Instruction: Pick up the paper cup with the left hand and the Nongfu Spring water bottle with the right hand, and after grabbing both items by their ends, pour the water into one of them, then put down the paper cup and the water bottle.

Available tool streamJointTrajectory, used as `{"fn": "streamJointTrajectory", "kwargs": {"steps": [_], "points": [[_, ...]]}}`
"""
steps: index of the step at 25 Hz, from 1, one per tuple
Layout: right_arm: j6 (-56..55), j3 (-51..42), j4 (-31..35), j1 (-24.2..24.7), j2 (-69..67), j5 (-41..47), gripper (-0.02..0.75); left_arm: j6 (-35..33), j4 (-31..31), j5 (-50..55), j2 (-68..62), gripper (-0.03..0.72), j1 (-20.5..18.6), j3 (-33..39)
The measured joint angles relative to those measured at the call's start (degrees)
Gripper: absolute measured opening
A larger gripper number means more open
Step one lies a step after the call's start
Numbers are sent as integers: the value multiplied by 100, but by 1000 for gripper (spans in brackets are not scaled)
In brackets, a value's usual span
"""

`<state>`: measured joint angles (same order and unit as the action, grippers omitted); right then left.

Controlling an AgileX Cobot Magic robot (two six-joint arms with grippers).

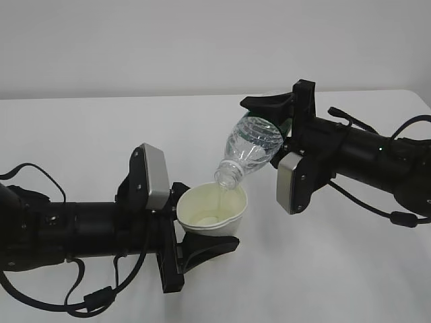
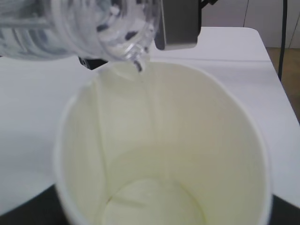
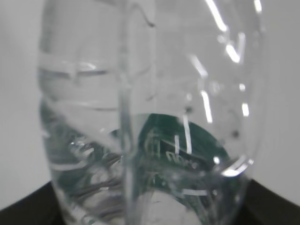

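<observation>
Two end effectors: both are loaded, one thing each, and they meet over the middle of the counter (image 1: 202,108).
Left end effector (image 1: 195,237): clamped on the paper cup (image 1: 211,210), its forked jaws around the lower wall and base, so the open mouth faces up and is clear to receive.
Right end effector (image 1: 281,121): clamped on the base end of the water bottle (image 1: 250,149), leaving the neck free to swing down.
Cup position: held off the counter, near the centre of the exterior view, at about 7 o'clock from the bottle's body.
Bottle position: tilted mouth-down, its neck pointing toward 7 o'clock, with the mouth just over the cup's far rim.
Why so held: gripping each thing by its end keeps both end effectors out of the pour path; my judgement is that the pour is under way.
Water (image 2: 150,112): a thin stream shows in the left wrist view running down the cup's inner wall; some is left in the bottle, going by the right wrist view.
Cup inside (image 2: 154,201): pale cream; how much has collected I cannot tell.
Green label (image 3: 187,140): seen through the clear wall, close to the right wrist camera.
Surroundings: bare white counter and a pale wall behind.
In the way: nothing stands between bottle mouth and cup; the grey plate (image 1: 291,183) on the right arm hangs just beside the cup at 3 o'clock, apart from it.
</observation>
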<state>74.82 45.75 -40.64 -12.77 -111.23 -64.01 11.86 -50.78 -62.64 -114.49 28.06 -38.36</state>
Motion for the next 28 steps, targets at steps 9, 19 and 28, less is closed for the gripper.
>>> {"fn": "streamJointTrajectory", "kwargs": {"steps": [9, 19, 28], "points": [[8, 0, 0, 0, 0, 0, 472, 0, 0, 9, 0, 448, 0, 0], [21, 0, 0, 0, 0, 0, 472, 0, 0, 9, 0, 448, 0, 0], [35, 0, 0, 0, 0, -10, 471, 0, 0, 9, 0, 448, 0, 0]]}}
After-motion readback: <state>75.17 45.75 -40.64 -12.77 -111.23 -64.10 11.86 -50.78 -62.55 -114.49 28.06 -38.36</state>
